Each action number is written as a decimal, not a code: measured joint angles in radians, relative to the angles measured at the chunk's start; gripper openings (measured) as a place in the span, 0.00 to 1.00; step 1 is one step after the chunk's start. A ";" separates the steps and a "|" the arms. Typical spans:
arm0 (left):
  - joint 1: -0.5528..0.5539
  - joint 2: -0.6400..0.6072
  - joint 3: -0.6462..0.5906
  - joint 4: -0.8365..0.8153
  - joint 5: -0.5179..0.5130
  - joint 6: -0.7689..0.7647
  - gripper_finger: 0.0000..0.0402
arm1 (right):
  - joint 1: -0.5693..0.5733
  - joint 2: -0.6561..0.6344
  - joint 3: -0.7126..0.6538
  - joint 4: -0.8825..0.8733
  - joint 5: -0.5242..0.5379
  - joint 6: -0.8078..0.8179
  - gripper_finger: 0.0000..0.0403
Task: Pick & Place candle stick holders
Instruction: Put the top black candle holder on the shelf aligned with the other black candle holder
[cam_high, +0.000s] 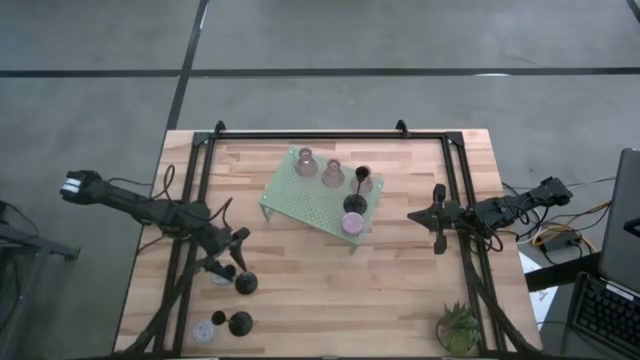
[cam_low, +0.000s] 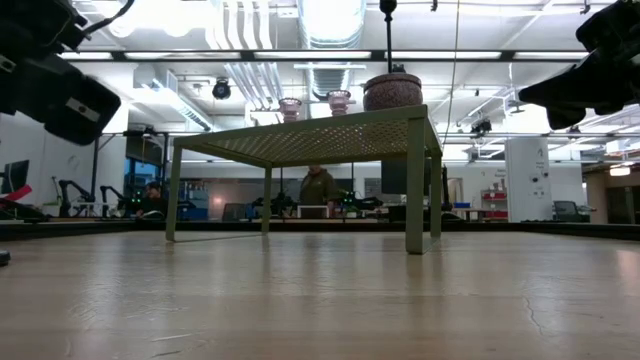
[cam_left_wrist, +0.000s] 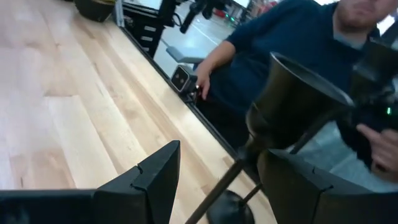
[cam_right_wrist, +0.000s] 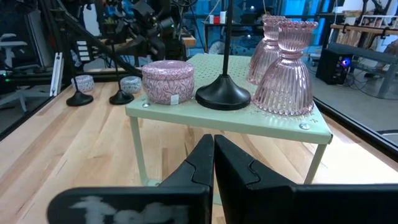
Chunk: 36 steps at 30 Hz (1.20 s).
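High view: left pincer at worktop front-left, over a black holder. Left wrist view: its fingers straddle the black holder's stem, not gripping. Right wrist view: right pincer closed, empty, facing the green stand carrying more holders.

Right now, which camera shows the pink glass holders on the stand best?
Right wrist view: the pink glass holders stand close, the nearest partly hiding those behind. High view shows only their tops; low view only their rims; left wrist view shows none.
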 joint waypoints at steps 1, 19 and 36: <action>0.000 0.000 0.000 0.002 -0.004 -0.024 0.53 | 0.000 0.000 0.000 0.000 0.000 0.000 0.02; -0.001 0.008 -0.002 0.010 -0.087 -0.055 0.52 | 0.000 0.000 0.000 0.000 0.000 0.000 0.02; -0.001 0.008 -0.002 0.017 -0.088 -0.050 0.23 | 0.000 0.000 0.000 0.000 0.000 0.000 0.02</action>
